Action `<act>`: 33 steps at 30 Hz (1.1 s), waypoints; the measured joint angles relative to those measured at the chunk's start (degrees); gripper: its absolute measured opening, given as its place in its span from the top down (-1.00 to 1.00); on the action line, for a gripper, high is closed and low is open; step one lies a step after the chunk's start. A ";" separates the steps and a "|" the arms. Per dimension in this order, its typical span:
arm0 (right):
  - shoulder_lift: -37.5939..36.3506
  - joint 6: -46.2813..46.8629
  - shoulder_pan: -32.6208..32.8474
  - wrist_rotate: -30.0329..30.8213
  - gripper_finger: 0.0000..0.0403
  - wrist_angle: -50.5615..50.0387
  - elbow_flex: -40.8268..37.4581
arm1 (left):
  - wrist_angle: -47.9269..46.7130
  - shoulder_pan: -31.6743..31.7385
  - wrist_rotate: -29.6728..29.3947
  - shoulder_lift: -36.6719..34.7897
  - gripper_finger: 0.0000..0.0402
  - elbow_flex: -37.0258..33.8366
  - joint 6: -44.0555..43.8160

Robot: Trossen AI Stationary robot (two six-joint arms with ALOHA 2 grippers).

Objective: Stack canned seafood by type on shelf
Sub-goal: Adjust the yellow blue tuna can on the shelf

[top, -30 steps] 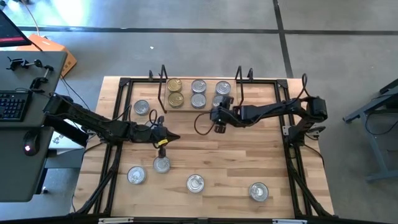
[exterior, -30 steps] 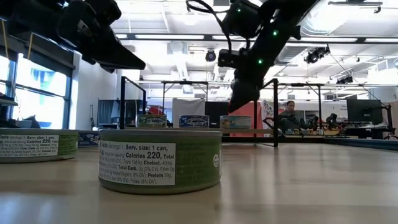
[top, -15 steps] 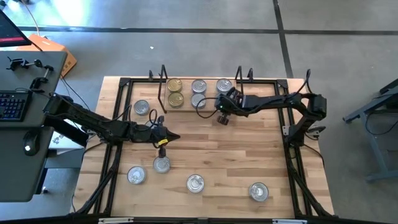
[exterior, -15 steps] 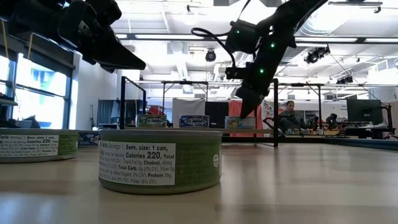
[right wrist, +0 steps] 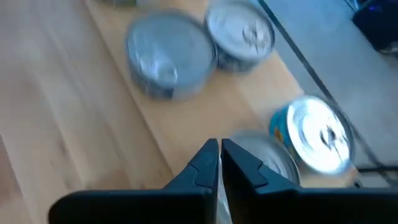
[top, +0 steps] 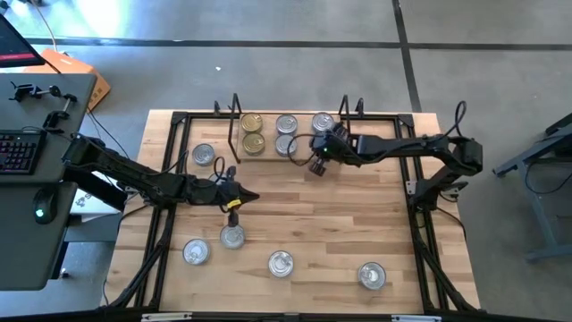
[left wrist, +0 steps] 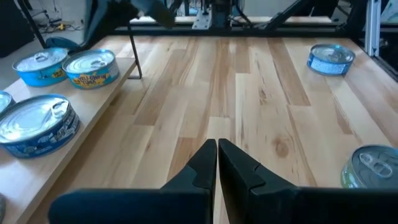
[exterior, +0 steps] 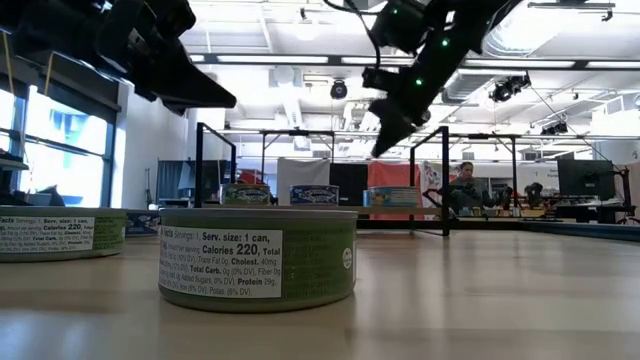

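The shelf (top: 268,134) stands at the table's far middle. On its board sit two gold tins (top: 251,131) and several silver-lidded tins (top: 286,133). My right gripper (top: 313,167) hangs shut above the shelf's near right part, over a tin (right wrist: 267,163) and holding nothing. More canned seafood lies loose on the table (top: 281,263). My left gripper (top: 253,196) is shut and empty above the table's left middle, just beyond a tin (top: 232,236).
Black rod uprights (top: 344,112) rise at the shelf's ends, close to my right arm. One tin (top: 204,155) lies left of the shelf, and others at the near edge (top: 372,275) (top: 196,252). Bare wood lies between the shelf and the near tins.
My right gripper has risen from the shelf's right end, moved slightly toward the far edge, and its fingers have come together. The tin it stood over stays on the shelf.
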 joint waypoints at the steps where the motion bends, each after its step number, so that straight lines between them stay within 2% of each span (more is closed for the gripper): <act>1: 0.03 0.03 -0.62 -1.19 0.95 1.89 0.00 | 0.53 0.02 0.00 0.02 0.96 0.00 0.06; 5: 1.40 -1.49 -4.12 -5.97 0.97 7.57 0.07 | 1.47 0.02 0.00 0.02 0.96 0.03 1.01; 12: 6.90 -6.22 -9.35 -5.78 1.00 5.85 5.61 | 2.06 0.09 -0.09 0.02 0.96 0.04 1.99; 20: 13.33 -5.89 -14.51 -4.64 1.00 0.87 10.80 | 2.14 0.09 -0.22 0.02 0.96 0.04 1.55; 33: 14.32 -4.71 -14.91 -5.34 1.00 -4.78 11.02 | 2.18 0.09 -0.20 0.02 0.96 0.04 1.51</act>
